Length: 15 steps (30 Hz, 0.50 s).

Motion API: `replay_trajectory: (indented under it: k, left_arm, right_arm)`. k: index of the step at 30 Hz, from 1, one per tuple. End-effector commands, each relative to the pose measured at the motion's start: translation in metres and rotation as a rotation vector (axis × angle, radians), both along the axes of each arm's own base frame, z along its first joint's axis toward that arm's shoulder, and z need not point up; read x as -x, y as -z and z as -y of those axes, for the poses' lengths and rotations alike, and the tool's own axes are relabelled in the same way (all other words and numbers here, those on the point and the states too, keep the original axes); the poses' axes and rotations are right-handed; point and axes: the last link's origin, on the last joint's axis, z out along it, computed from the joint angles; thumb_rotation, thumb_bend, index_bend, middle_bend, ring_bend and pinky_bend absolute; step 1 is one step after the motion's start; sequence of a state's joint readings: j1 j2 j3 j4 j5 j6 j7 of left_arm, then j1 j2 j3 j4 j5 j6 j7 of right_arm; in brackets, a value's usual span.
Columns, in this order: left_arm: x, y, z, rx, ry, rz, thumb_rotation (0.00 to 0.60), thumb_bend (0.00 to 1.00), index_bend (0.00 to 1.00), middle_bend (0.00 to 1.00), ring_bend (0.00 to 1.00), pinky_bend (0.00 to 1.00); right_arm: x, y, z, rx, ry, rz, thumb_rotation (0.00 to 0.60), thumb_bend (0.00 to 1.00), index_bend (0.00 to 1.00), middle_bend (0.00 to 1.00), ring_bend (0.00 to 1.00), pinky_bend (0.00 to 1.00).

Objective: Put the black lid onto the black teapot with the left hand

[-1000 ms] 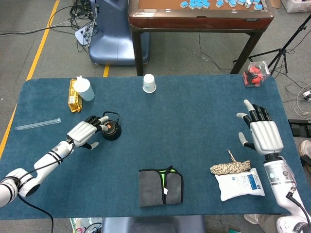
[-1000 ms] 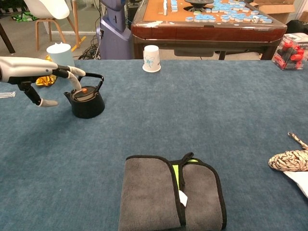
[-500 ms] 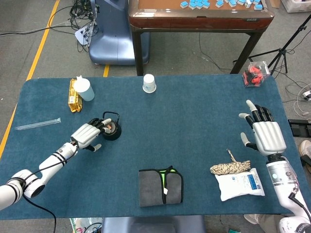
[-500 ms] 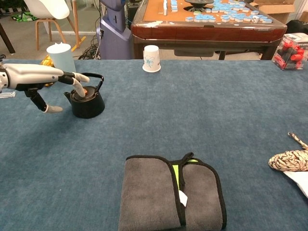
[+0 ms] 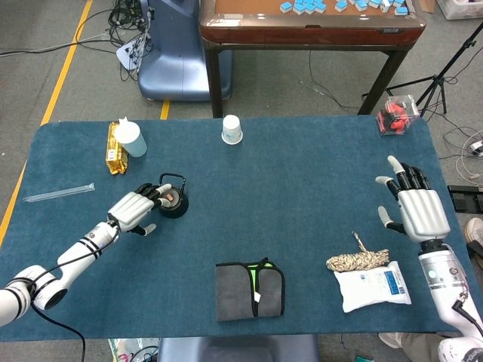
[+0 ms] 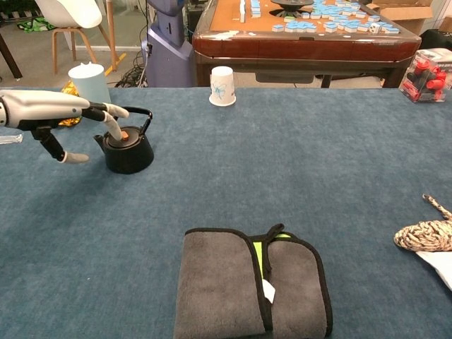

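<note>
Your left hand (image 6: 49, 113) reached flat across from the counter's (image 5: 302, 196) left side, fingertips (image 6: 113, 126) down on the black lid (image 6: 126, 138), touching near its orange knob. The lid sat on the black teapot (image 6: 131, 154), which stood left of the middle, toward the far side, handle upright. You held nothing in that hand, the thumb hanging below, apart from the pot. Your right hand (image 5: 417, 207) hovered by the right edge, fingers spread, holding nothing. Near it lay a coil of rope (image 5: 356, 260) touching a white packet (image 5: 373, 286). A folded grey cloth (image 5: 250, 290) lay by the near edge, a paper cup (image 5: 232, 129) by the far edge.
</note>
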<state>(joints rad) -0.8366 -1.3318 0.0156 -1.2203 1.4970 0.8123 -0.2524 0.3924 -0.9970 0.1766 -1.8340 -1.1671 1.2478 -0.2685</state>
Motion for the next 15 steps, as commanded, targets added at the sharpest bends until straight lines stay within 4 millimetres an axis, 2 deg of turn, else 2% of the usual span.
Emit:
replay_trajectory:
  k: [1,6,10,15]
  left_arm:
    - [-0.003,-0.014,0.007,-0.014,0.014,-0.022,0.600,0.34,0.25,0.00,0.00,0.00]
    - [-0.007,-0.028,0.019,-0.035,0.006,-0.028,0.600,0.34,0.25,0.00,0.00,0.00]
    - [-0.002,-0.044,0.030,-0.076,-0.018,-0.031,0.600,0.34,0.25,0.00,0.00,0.00]
    - [0.008,-0.076,0.054,-0.160,-0.051,-0.036,0.600,0.34,0.25,0.00,0.00,0.00]
  right_arm:
    - [0.002,0.001,0.001,-0.004,-0.002,0.008,0.600,0.42,0.25,0.03,0.01,0.00]
    - [0.005,0.001,0.001,-0.014,-0.009,0.008,0.600,0.42,0.25,0.03,0.01,0.00]
    - [0.010,-0.002,-0.006,-0.018,-0.002,0.008,0.600,0.42,0.25,0.03,0.01,0.00]
    - [0.017,-0.011,-0.022,-0.009,0.012,0.005,0.600,0.42,0.25,0.03,0.01,0.00]
